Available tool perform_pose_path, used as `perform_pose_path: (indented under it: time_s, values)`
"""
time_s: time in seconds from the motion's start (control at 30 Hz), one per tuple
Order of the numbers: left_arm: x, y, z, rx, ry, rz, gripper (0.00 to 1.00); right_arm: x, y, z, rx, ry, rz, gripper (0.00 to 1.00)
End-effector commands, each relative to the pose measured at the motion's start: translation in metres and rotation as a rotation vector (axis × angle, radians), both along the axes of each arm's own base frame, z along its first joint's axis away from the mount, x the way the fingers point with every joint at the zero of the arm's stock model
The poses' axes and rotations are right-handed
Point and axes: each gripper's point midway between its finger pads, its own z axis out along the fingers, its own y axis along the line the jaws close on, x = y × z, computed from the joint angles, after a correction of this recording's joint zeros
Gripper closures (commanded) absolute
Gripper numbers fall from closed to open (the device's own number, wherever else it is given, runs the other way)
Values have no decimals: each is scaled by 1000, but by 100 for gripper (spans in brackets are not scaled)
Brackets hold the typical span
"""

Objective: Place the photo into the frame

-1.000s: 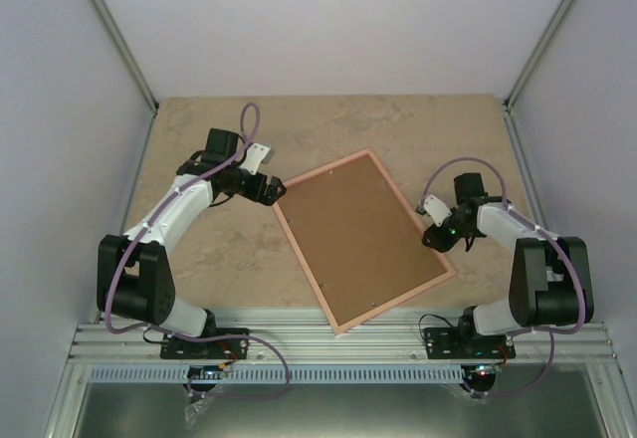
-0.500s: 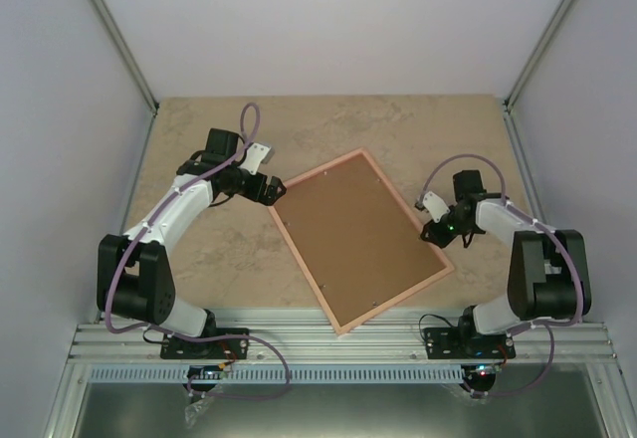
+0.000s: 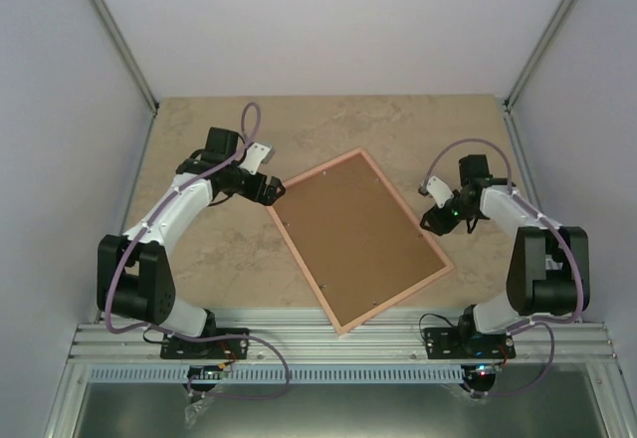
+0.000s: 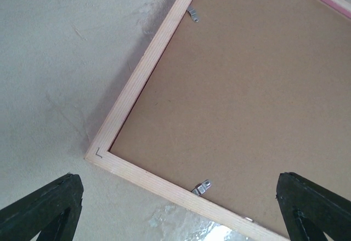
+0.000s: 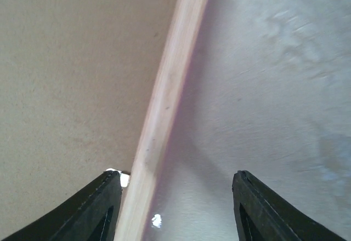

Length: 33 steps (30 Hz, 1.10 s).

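Across the middle of the table (image 3: 199, 129), face down and skewed: the frame (image 3: 304, 271), brown backing board (image 3: 358, 239) seated in it, no photo visible in any view. Likely light yet stiff, probably with a breakable pane underneath, so best taken by the thin wooden rail and kept flat. Left gripper (image 3: 271, 191) gaping wide just off the frame's left corner, right gripper (image 5: 175, 178) parted astride the right rail and clamping nothing, small metal clips (image 4: 202, 187) at the board's edge.
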Motion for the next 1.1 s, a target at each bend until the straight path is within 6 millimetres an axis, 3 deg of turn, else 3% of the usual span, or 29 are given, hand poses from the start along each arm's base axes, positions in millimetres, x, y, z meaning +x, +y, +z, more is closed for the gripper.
perform_pose_path:
  time_s: [0.0,0.13,0.3,0.57,0.77,0.93,1.07]
  values:
    - [-6,8,5,72,-15,-51,3,9,-10,23,11,-43,41,41]
    - [-27,24,-12,202,-2,-138,7,9,-24,25,26,-7,56,40]
    - [-61,43,-45,336,46,-246,18,-3,-26,13,79,79,71,41]
    - [-78,44,-79,363,100,-305,45,-28,-17,-13,130,178,130,45]
    - [-67,31,-102,360,132,-303,54,-42,-11,-28,172,258,156,46]
    - [-44,16,-104,293,138,-275,61,-46,-2,-33,204,291,170,47]
    - [-15,5,-109,259,138,-255,65,-44,11,-33,240,309,186,49]
